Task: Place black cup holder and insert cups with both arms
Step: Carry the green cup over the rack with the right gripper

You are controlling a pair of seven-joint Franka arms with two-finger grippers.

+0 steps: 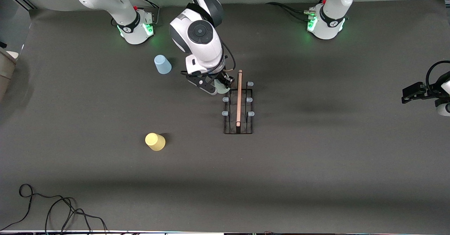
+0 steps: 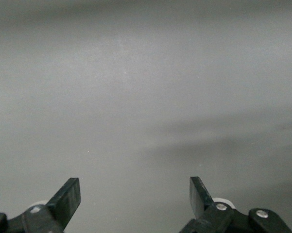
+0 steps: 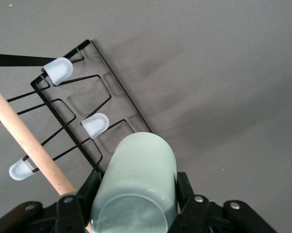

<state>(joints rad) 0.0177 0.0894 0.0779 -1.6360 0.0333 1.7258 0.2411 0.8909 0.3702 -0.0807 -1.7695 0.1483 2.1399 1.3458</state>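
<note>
The black cup holder stands upright mid-table, its wooden rod along the top and pale-tipped pegs on both sides. My right gripper is shut on the pale green cup, at the holder's end nearest the robot bases. In the right wrist view the green cup sits clamped between the fingers, with the holder and a peg tip just past it. A light blue cup and a yellow cup stand upside down toward the right arm's end. My left gripper waits open and empty at the table's edge.
Loose black cables lie at the table's near edge at the right arm's end. Cables run from the left arm's base. A beige object sits off the table's edge at the right arm's end.
</note>
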